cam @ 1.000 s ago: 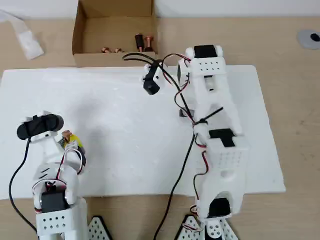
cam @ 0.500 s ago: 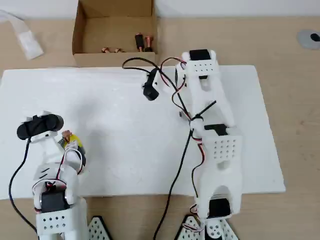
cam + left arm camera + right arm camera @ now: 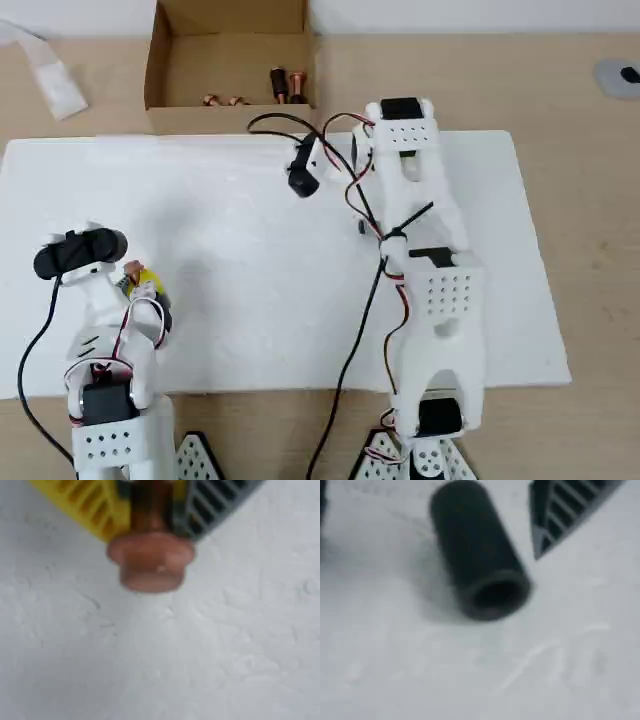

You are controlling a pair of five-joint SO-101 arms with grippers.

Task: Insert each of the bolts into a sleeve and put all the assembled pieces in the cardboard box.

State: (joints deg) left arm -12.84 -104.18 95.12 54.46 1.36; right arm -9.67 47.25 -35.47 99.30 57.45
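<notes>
My left gripper [image 3: 150,515] is shut on a copper bolt [image 3: 150,562], whose head points down at the white foam mat [image 3: 200,655]. In the high view this gripper [image 3: 137,281] stands at the mat's left side with the bolt [image 3: 131,268] in it. A black sleeve [image 3: 480,575] lies on the mat between the open fingers of my right gripper [image 3: 432,527]; one grey finger [image 3: 565,510] shows beside it. The right arm [image 3: 415,190] is folded over the mat's middle right. The cardboard box [image 3: 155,70] beyond the mat holds assembled pieces [image 3: 286,85].
A white foam mat [image 3: 230,250] covers most of the table. The right arm's cables [image 3: 350,340] trail across it toward the front edge. A crumpled white bag [image 3: 45,75] lies at the far left, and a grey disc [image 3: 615,75] at the far right.
The right arm has stayed almost where it was over the mat. The left arm has kept still with the bolt.
</notes>
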